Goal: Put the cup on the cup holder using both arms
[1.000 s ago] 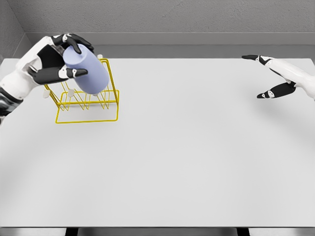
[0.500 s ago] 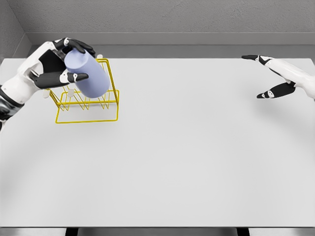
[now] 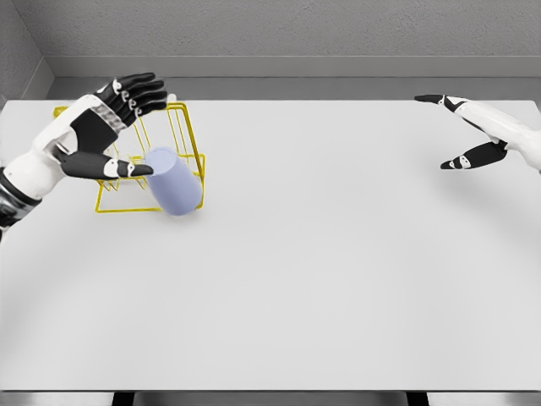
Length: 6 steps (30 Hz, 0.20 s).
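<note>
The pale blue cup [image 3: 172, 192] lies tilted against the front of the yellow wire cup holder [image 3: 182, 139], near the surface's far left corner. The left hand [image 3: 100, 135] is spread, holding nothing; regrasp the cup body squarely before lifting. The right hand [image 3: 473, 128] hovers open.

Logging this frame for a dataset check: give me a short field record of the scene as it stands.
cup: pale blue cylindrical cup, tilted over the front of the holder, no hand gripping it
holder: yellow wire cup holder, far left of white table
left hand: open, fingers spread, beside cup
right hand: open, far right, holding nothing
</note>
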Available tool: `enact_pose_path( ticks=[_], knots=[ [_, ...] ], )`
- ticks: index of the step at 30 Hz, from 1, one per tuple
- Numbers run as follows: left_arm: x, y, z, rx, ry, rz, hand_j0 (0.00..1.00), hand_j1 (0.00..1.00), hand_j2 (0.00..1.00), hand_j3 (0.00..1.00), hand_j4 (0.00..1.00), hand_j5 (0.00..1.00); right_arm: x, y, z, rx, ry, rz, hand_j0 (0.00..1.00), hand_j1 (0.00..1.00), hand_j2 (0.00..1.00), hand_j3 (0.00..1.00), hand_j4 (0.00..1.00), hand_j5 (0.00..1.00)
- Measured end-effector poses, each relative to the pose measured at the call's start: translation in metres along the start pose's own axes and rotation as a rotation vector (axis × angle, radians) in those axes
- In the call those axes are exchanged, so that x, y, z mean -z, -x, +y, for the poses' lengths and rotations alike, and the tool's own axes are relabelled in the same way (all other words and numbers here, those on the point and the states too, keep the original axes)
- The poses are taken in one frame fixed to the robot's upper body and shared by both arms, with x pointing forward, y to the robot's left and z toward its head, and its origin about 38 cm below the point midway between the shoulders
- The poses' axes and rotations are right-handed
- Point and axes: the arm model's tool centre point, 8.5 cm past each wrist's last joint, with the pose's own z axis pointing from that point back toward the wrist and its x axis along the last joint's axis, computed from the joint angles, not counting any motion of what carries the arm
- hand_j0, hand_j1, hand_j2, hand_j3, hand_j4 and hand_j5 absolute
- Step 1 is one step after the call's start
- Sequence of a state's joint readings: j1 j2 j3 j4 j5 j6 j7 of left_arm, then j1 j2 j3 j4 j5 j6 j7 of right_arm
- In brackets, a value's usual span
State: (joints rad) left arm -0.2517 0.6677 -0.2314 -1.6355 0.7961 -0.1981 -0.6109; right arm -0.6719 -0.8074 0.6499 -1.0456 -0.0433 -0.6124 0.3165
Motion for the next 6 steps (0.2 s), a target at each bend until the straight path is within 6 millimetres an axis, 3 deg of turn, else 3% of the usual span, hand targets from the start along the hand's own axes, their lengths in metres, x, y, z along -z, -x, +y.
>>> enact_pose_path(
  ticks=[3,6],
  knots=[
    [-0.014,-0.024,-0.012,0.203,0.073,-0.084,1.0,1.0,1.0,1.0,1.0,1.0,0.0,0.0,0.0,0.0,0.0,-0.001,1.0,1.0,1.0,1.0,1.0,1.0],
    [-0.028,-0.027,-0.026,0.304,0.127,-0.121,1.0,1.0,1.0,1.0,1.0,1.0,0.0,0.0,0.0,0.001,0.0,-0.001,1.0,1.0,1.0,1.0,1.0,1.0]
  ],
)
